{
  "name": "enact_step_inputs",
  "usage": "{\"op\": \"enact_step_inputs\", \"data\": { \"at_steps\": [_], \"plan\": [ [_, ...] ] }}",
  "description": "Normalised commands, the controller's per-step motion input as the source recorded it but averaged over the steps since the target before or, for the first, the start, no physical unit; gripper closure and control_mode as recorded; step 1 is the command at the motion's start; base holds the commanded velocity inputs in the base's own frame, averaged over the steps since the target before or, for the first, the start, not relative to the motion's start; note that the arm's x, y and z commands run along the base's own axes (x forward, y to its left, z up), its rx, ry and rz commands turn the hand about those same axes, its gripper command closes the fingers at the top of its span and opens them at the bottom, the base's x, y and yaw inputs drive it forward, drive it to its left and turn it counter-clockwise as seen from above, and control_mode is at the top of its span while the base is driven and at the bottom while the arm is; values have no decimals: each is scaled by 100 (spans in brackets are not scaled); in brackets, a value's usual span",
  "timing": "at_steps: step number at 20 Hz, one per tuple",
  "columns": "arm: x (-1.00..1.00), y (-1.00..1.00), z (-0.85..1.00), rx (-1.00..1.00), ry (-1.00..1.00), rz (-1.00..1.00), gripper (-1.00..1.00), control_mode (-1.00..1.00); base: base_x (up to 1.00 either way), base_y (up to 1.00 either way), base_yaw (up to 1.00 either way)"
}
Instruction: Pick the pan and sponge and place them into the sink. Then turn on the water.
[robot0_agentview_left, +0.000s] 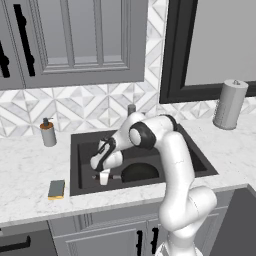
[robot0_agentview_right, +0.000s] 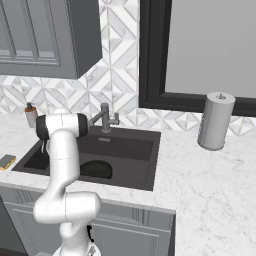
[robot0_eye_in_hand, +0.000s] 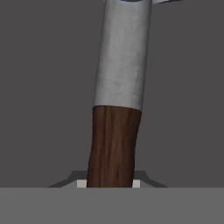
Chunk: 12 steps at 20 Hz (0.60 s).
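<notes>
The black pan (robot0_agentview_left: 140, 172) lies in the dark grey sink (robot0_agentview_left: 84, 149), low in the basin. Its handle (robot0_agentview_left: 114, 177) points left toward my gripper (robot0_agentview_left: 104, 177), which reaches down into the basin. In the hand view the reddish-brown handle (robot0_eye_in_hand: 113, 144) runs up into a grey metal neck, and my gripper (robot0_eye_in_hand: 109, 183) is shut on it, one tip at each side. The yellow and green sponge (robot0_agentview_left: 56, 189) rests on the counter left of the sink, apart from my hand. From the right, the pan (robot0_agentview_right: 96, 170) and sponge (robot0_agentview_right: 7, 161) also show. No water runs from the faucet (robot0_agentview_right: 104, 118).
A soap dispenser (robot0_agentview_left: 48, 132) stands on the counter behind the sink's left corner. A paper towel roll (robot0_agentview_left: 230, 104) stands at the right by the dark window frame. Grey wall cabinets hang above the counter.
</notes>
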Motion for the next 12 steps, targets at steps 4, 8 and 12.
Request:
{"op": "enact_step_inputs", "data": {
  "at_steps": [4, 8, 12],
  "plan": [
    [7, 28, -28, 0, 0, -9, 100, -100, 0, 0, 0],
    [7, 24, -29, -1, 0, -9, 100, -100, 0, 0, 0],
    [0, 16, -11, -11, 0, -3, -100, -100, 0, 0, 0]
  ]
}}
